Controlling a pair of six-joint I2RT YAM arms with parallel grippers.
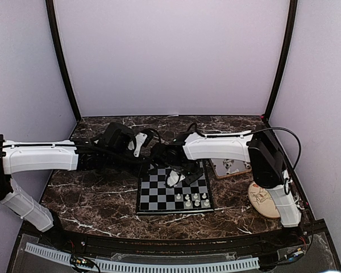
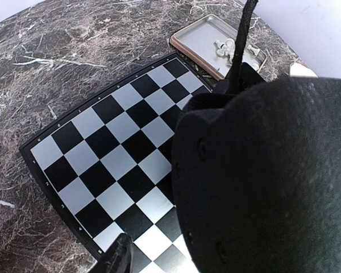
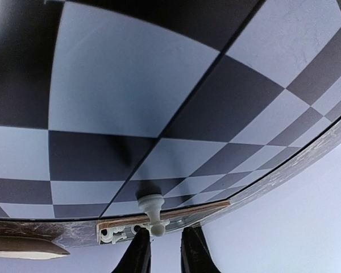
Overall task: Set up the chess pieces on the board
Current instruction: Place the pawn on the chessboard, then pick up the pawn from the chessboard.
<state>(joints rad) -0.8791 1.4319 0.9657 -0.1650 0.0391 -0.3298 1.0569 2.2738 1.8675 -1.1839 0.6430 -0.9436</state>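
**Right gripper** (image 3: 166, 248): the fingers are parted only narrowly, low over the board (image 3: 102, 96). One small piece (image 3: 152, 213) stands upright on a dark square just past the fingertips, its head close to one finger. We do not think it is pinched, but we cannot rule out contact.

**Risks, as we judge them:**
- The gap is barely wider than the piece, so any sideways drift while backing off could clip the head and tip it.
- The piece has a thin stem and a small round foot, and the board looks slick, so a toppled piece would likely roll.
- About seven pieces (image 1: 196, 198) stand in a cluster on the arm-base side of this gripper. A low sweep that way could knock them over.

**Left gripper** (image 1: 142, 143): it sits close beside the right one. Only one dark fingertip (image 2: 119, 257) shows and a black casing hides the rest, but the gripper is part open. The arms crowd each other and a bump seems possible.

**Materials:**
- The pieces are cream, matte and lathe-turned in shape.
- The board is flat, in glossy black and pale grey, with a thin black rim.
- Beyond the gripper, a shallow round-cornered tray (image 2: 202, 37) holds spare pieces (image 2: 224, 48).
- The table (image 1: 91, 199) is dark marble with white veins.
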